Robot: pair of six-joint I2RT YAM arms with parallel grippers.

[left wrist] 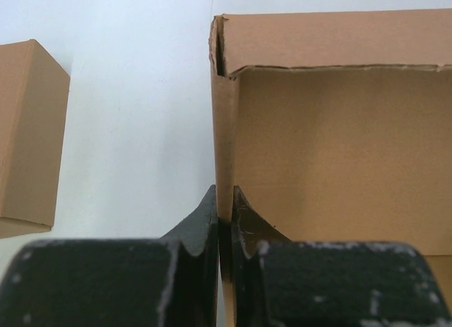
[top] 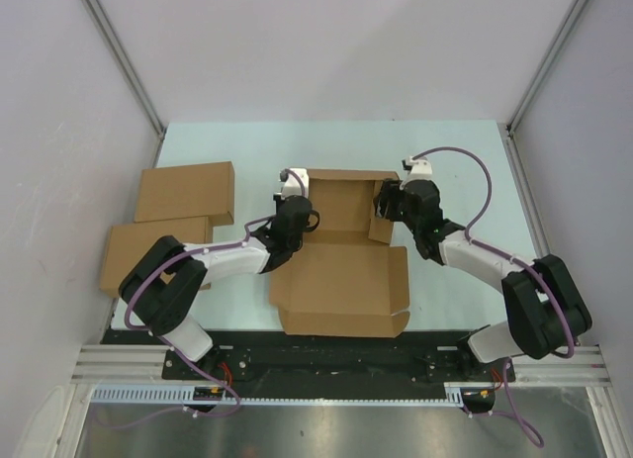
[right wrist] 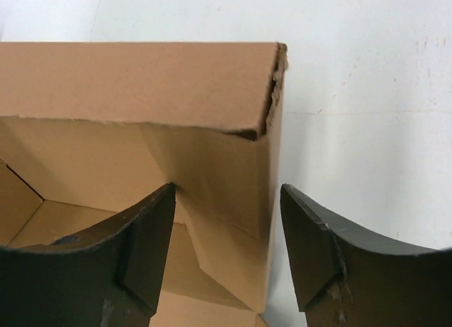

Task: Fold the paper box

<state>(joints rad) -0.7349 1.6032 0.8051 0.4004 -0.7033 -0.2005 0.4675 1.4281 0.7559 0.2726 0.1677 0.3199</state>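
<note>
The paper box point(top: 341, 265) lies mid-table, its tray half at the far side with walls raised and its lid panel flat toward the arms. My left gripper point(top: 294, 213) is shut on the tray's left wall point(left wrist: 224, 136), the thin cardboard pinched between the black fingers point(left wrist: 205, 221). My right gripper point(top: 384, 203) straddles the tray's right wall point(right wrist: 247, 179) with its jaws open. One finger point(right wrist: 152, 228) is inside the box against the folded-in flap, the other point(right wrist: 311, 235) outside with a gap to the wall. The far wall point(right wrist: 141, 80) stands up.
Two finished flat brown boxes point(top: 185, 192) point(top: 153, 245) lie at the left of the pale mat point(top: 455, 161); one shows at the left wrist view's edge point(left wrist: 28, 136). Grey enclosure walls rise on both sides. A metal rail point(top: 336, 364) runs along the near edge.
</note>
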